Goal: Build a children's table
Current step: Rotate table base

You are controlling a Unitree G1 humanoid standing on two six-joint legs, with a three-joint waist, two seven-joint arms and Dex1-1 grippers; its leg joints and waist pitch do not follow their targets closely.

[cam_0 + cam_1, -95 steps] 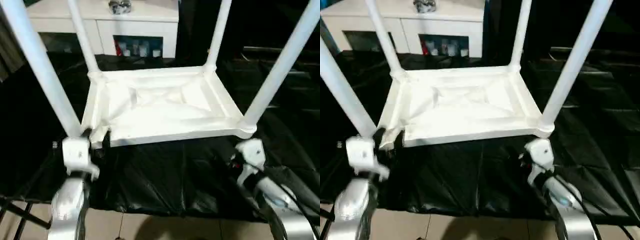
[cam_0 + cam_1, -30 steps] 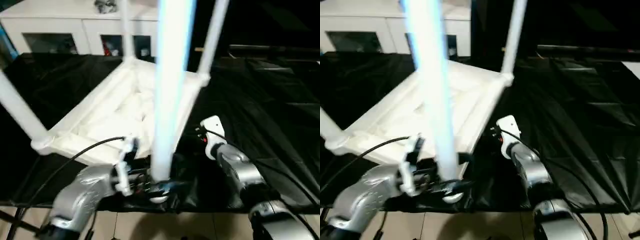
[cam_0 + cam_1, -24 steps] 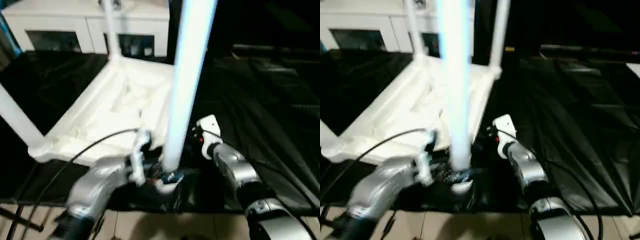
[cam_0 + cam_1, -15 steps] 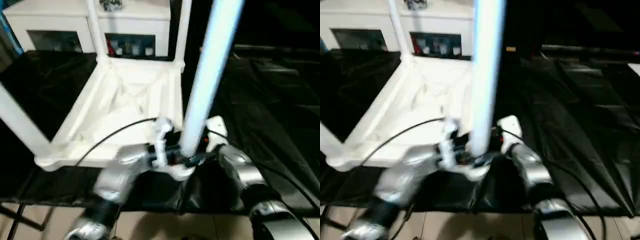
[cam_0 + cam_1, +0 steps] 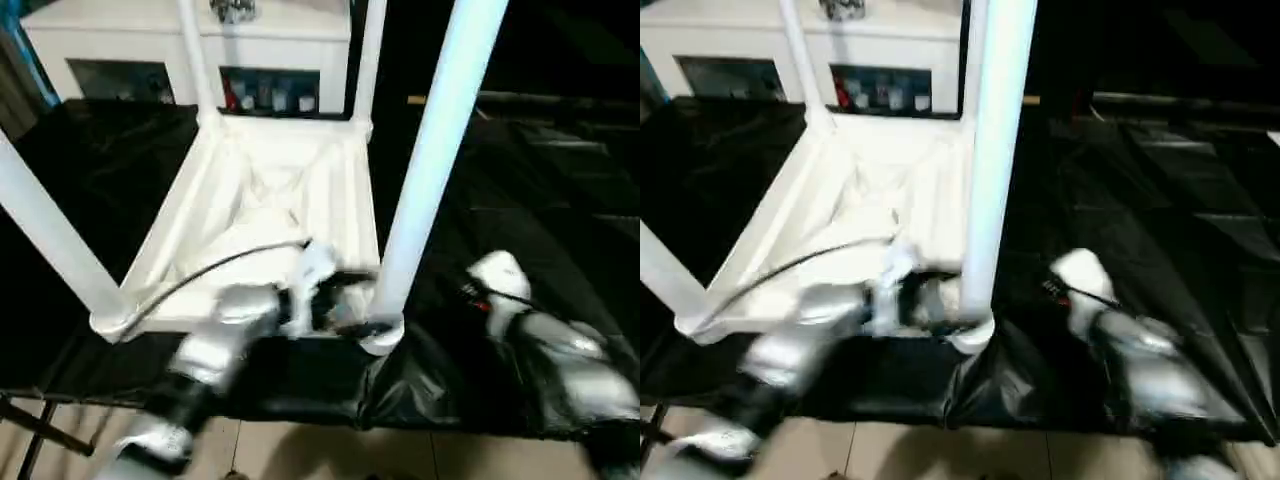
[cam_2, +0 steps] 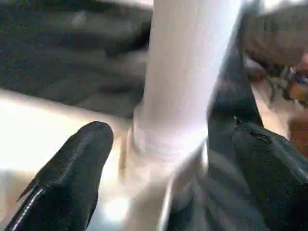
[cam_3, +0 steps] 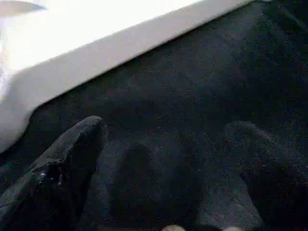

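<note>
At centre frame, the small white plastic children's table lies upside down on the black-covered surface, tubular legs up. The left tool stands wide open astride the near-right leg; the right tool gapes empty beside it.

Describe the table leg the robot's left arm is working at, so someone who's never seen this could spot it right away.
Find the white table lying upside down on the black sheet, its four legs pointing up. The leg stands at the near corner by the sheet's front edge. Unlike the other three, it looks thickest, being closest to the camera, and has the left end effector open around its base.
</note>
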